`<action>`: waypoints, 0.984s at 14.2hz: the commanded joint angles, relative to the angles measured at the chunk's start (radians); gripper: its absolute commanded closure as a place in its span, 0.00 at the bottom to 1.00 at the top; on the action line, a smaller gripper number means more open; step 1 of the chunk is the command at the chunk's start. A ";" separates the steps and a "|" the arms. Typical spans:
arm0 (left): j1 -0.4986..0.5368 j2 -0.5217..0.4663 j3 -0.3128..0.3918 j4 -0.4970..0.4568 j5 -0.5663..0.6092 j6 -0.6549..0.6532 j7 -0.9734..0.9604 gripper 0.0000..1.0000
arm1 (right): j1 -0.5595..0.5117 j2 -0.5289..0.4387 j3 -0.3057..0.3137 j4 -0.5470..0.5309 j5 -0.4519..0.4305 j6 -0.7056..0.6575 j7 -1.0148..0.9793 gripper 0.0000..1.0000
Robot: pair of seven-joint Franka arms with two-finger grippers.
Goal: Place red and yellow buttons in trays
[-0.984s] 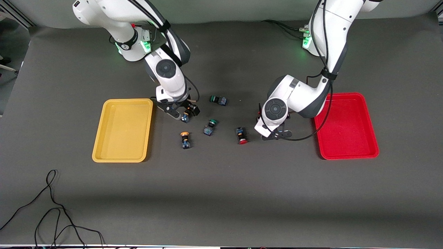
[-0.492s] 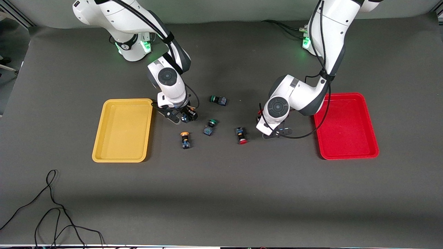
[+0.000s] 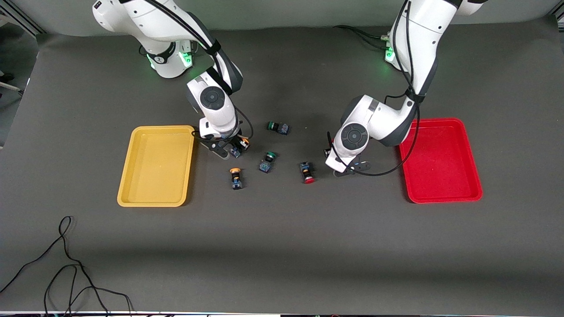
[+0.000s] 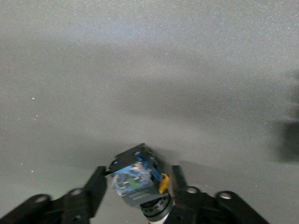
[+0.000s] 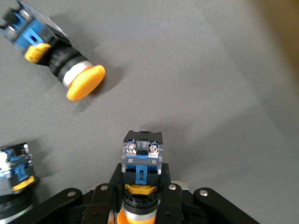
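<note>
My right gripper (image 3: 235, 148) is shut on a yellow-capped button (image 3: 240, 144), held by its neck just off the table beside the yellow tray (image 3: 154, 167); the right wrist view shows the gripper (image 5: 140, 186) and this button (image 5: 142, 154). A second yellow button (image 3: 235, 177) lies nearer the camera and also shows in the right wrist view (image 5: 70, 70). My left gripper (image 3: 348, 170) is between a loose red button (image 3: 308, 172) and the red tray (image 3: 440, 163). In the left wrist view, the gripper (image 4: 138, 171) is closing on a tilted button (image 4: 133, 184) with only a sliver of its red cap showing.
Two green-capped switches (image 3: 278, 127) (image 3: 267, 161) lie mid-table between the arms. Another switch (image 5: 14, 175) shows at the edge of the right wrist view, cap hidden. A black cable (image 3: 66, 264) curls near the front edge at the right arm's end. Both trays hold nothing.
My right gripper has moved down and closed on the yellow button. My left gripper has come down a little over the same spot.
</note>
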State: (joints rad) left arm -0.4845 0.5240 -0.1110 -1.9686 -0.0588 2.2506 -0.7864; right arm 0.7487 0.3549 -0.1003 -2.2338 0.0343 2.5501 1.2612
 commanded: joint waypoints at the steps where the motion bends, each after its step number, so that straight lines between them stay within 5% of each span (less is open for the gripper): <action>1: -0.017 -0.025 0.011 -0.015 -0.013 0.004 -0.022 0.86 | -0.002 -0.112 -0.042 0.138 -0.004 -0.311 -0.061 0.93; 2: -0.014 -0.041 0.010 -0.013 -0.013 -0.009 -0.020 0.98 | -0.002 -0.131 -0.064 0.198 -0.002 -0.426 -0.095 0.93; 6: 0.038 -0.113 0.017 0.069 -0.012 -0.233 0.012 1.00 | -0.003 -0.186 -0.168 0.352 0.010 -0.692 -0.277 0.93; 12: 0.282 -0.225 0.025 0.080 0.019 -0.417 0.502 1.00 | -0.003 -0.221 -0.517 0.347 0.007 -0.693 -1.059 0.92; 14: 0.378 -0.226 0.022 0.080 0.118 -0.407 0.629 1.00 | -0.003 -0.211 -0.620 0.332 0.009 -0.642 -1.253 0.92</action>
State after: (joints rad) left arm -0.1847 0.3138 -0.0757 -1.8746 -0.0044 1.8498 -0.2804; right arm 0.7350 0.1380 -0.6410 -1.8915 0.0345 1.8725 0.1950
